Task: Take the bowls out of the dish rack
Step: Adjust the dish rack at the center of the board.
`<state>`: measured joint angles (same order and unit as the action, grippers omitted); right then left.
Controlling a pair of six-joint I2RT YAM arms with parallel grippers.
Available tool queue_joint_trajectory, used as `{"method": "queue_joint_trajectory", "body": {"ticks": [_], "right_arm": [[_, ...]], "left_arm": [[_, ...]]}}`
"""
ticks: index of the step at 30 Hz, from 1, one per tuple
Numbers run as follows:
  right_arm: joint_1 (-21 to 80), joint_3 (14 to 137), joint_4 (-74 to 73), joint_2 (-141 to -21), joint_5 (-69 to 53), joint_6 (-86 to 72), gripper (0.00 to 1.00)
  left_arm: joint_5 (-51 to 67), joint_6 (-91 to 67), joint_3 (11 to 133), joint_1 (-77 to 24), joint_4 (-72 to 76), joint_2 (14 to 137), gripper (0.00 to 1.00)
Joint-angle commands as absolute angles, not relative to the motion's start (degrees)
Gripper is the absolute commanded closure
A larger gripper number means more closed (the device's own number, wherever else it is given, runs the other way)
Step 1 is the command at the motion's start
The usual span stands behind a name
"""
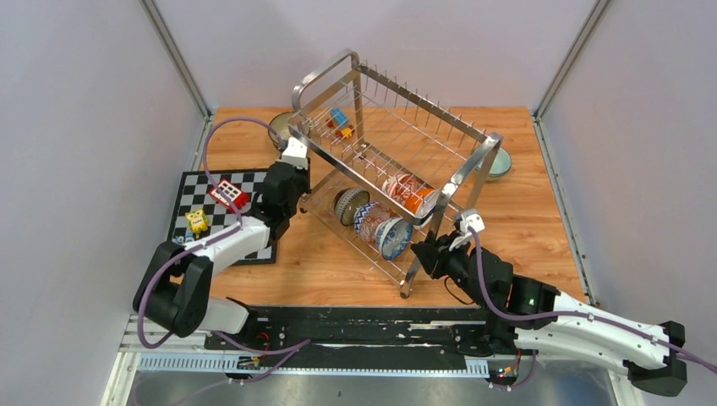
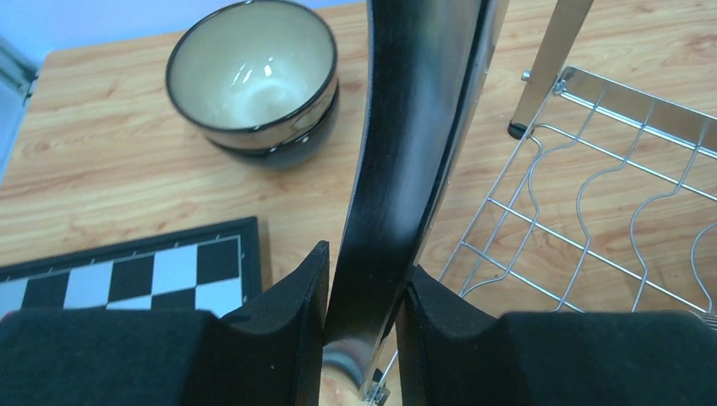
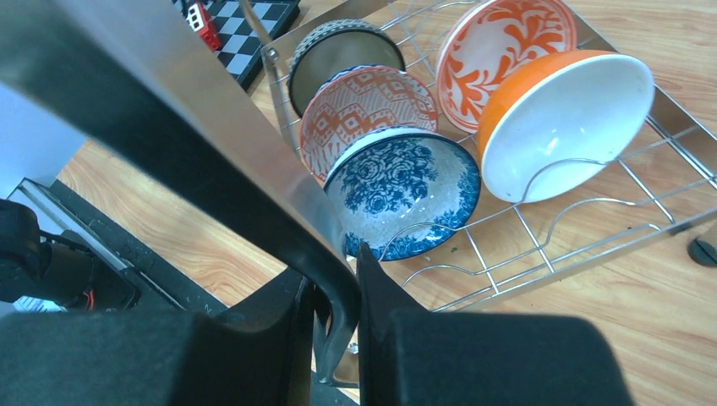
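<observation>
The chrome dish rack (image 1: 470,169) stands mid-table. Its lower tier holds several bowls on edge: dark striped (image 1: 349,205), red patterned (image 1: 372,222), blue-white (image 1: 394,237), red-and-white (image 1: 404,188) and orange-white (image 1: 420,201). My left gripper (image 1: 292,161) is shut on the rack's left end upright (image 2: 406,127), clamped between both fingers (image 2: 296,296). My right gripper (image 1: 435,241) is shut on the near right leg (image 3: 169,110). Just beyond that gripper (image 3: 336,296) lie the blue-white bowl (image 3: 402,193), red patterned bowl (image 3: 368,106) and orange-white bowl (image 3: 566,118).
Two stacked dark-rimmed bowls (image 2: 252,76) sit on the table behind the rack's left end. A mint green bowl (image 1: 499,162) sits at its right. Toy blocks (image 1: 340,123) lie on the table, seen through the upper tier. A chequered board (image 1: 221,216) with red and yellow blocks lies left.
</observation>
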<state>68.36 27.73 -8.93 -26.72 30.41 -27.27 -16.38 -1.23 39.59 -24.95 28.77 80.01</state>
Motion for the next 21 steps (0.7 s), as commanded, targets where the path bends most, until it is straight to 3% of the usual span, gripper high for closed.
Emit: {"method": "queue_joint_trajectory", "body": {"ticks": [1, 13, 21], "right_arm": [[68.17, 27.9, -13.81, -29.57, 39.12, -20.89, 0.97], [67.1, 29.51, -17.0, -34.5, 50.68, -27.8, 0.96], [57.1, 29.74, -14.96, -38.49, 44.9, -29.05, 0.95]], "left_arm": [[-12.48, -12.88, 37.13, -26.63, 32.04, 72.04, 1.0], [-6.05, -17.41, 30.69, -28.61, 23.92, 60.36, 1.0], [-5.43, -19.88, 28.47, -32.08, 21.94, 58.28, 1.0]]}}
